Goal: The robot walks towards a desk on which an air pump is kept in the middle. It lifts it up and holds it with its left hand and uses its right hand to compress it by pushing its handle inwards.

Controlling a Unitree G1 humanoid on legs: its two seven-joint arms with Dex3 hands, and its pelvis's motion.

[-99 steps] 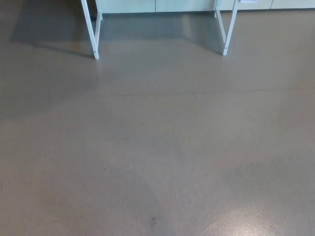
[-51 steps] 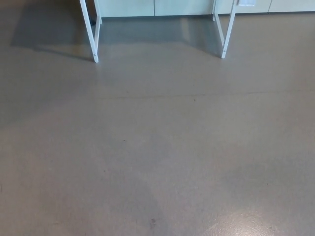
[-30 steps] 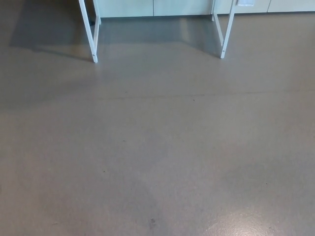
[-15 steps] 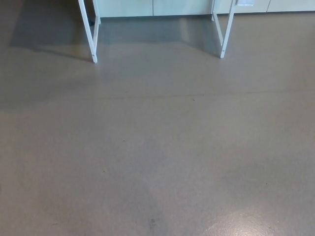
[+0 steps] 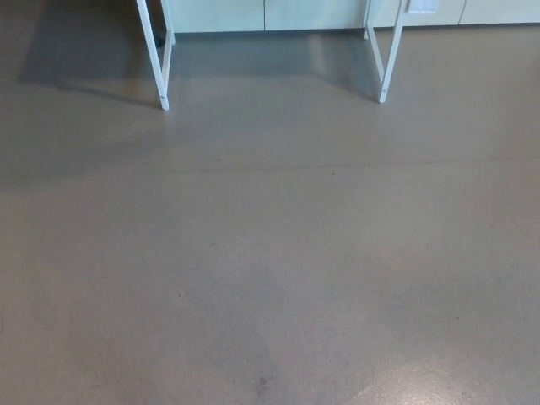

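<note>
Head view: no part of the robot's body shows. Left arm and left hand out of frame. Right arm and right hand out of frame. Pose of arms and wrists cannot be told. State of either hand's fingers cannot be told from this frame.

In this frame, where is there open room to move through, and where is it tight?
The grey floor is bare from the bottom edge up to the two white desk legs. Between those legs the floor also lies open, back to the pale cabinet fronts. It is tight only at the legs themselves. The desktop and air pump are out of frame; no robot hand shows.
</note>
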